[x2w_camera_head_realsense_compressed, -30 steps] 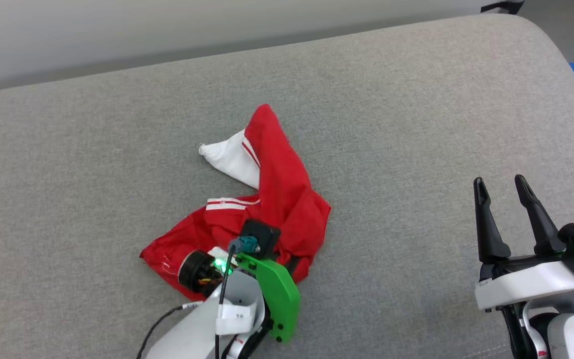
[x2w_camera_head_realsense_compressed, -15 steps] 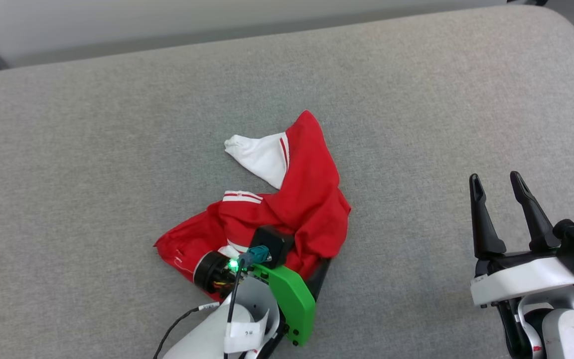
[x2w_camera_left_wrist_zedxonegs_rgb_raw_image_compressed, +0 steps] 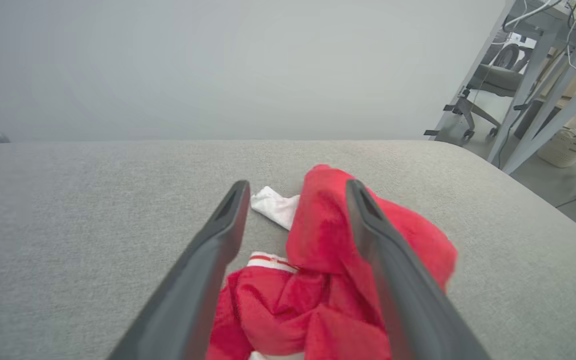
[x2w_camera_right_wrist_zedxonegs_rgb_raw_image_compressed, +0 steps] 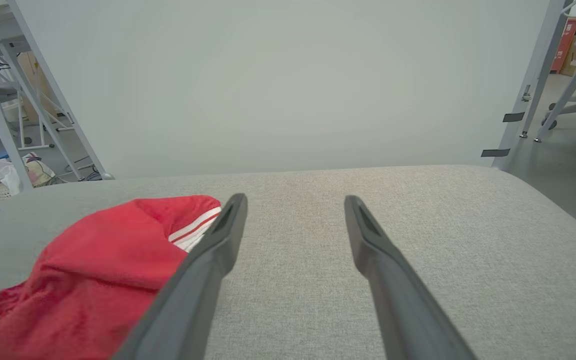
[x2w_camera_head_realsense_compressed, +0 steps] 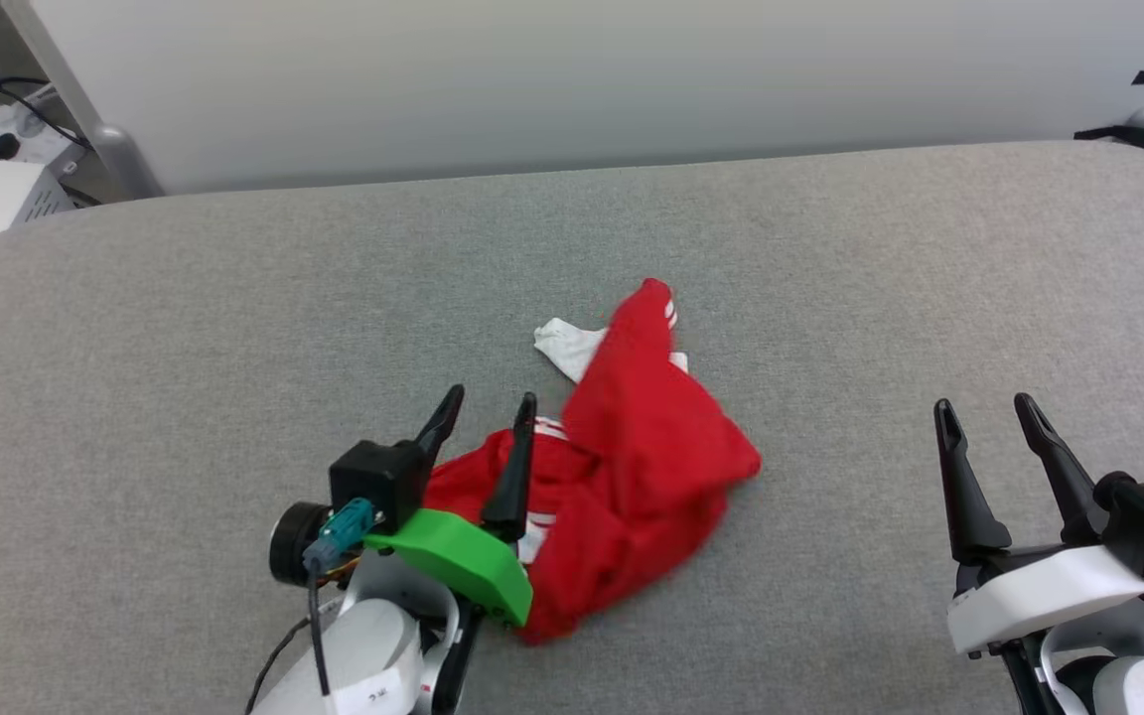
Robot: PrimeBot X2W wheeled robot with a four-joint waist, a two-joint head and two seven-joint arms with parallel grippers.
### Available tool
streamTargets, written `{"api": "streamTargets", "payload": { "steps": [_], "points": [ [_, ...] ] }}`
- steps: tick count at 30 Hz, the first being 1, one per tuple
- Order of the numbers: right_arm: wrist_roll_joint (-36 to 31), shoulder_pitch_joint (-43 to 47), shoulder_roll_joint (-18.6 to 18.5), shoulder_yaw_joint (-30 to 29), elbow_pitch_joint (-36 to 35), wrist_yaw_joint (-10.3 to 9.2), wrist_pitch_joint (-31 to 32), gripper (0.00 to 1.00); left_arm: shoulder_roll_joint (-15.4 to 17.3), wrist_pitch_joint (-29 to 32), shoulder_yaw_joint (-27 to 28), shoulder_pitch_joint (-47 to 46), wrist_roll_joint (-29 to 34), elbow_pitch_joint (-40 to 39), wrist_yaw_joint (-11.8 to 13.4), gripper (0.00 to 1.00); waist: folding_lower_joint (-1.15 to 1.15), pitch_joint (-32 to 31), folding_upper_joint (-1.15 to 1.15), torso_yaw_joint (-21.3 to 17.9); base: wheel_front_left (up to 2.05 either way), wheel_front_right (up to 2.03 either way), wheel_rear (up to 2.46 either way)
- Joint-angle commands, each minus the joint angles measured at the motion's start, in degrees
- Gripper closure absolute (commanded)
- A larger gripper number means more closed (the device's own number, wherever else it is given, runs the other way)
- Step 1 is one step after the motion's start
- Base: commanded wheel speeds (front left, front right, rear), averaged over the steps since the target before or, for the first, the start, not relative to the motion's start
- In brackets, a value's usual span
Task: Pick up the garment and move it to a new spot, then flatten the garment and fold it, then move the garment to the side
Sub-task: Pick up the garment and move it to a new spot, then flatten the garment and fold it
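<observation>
Left gripper point(x2w_camera_head_realsense_compressed: 491, 401), fingers spread wide (gripping nothing), sits over the crumpled garment point(x2w_camera_head_realsense_compressed: 651, 467) midway between the cushion's point(x2w_camera_head_realsense_compressed: 185, 328) side edges; right gripper point(x2w_camera_head_realsense_compressed: 984, 405) likewise parted, empty.

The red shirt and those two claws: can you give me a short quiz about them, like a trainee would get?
1. True or false: the left gripper is clamped shut on the garment.
2. The garment lies: A) spread flat, B) in a crumpled heap, C) neatly folded.
3. Which gripper stands over bare grey cushion, apart from the garment?
Key: 1 false, its jaws stand open; 2 B; 3 the right gripper.
</observation>
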Motion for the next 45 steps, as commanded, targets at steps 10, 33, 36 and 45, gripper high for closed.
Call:
{"api": "streamTargets", "payload": {
  "steps": [10,33,36,45],
  "points": [
    [-0.8,3.3,0.2,-0.6,-1.6,-0.04,1.9,0.00,5.8,-0.7,6.4,7.6,-0.3,-5.0,3.2,0.00,0.00,-3.8,0.00,2.8,0.00,0.00,0.00],
    [0.8,5.6,-0.4,-2.3,-0.5,-0.04,7.0,0.00,8.2,-0.8,8.8,12.3,1.3,-12.2,5.0,0.00,0.00,-4.4,0.00,4.5,0.00,0.00,0.00],
    [2.8,4.4,-1.3,-3.3,2.4,-0.04,10.1,0.00,7.6,-0.8,8.5,11.2,1.6,-12.2,4.7,0.00,0.00,-3.5,0.00,6.3,0.00,0.00,0.00],
    [10.9,-4.7,-7.3,1.5,10.3,-0.04,24.7,0.00,4.1,-0.8,10.1,7.7,3.7,-12.7,3.4,0.00,0.00,1.4,0.00,12.3,0.00,0.00,0.00]
  ]
}}
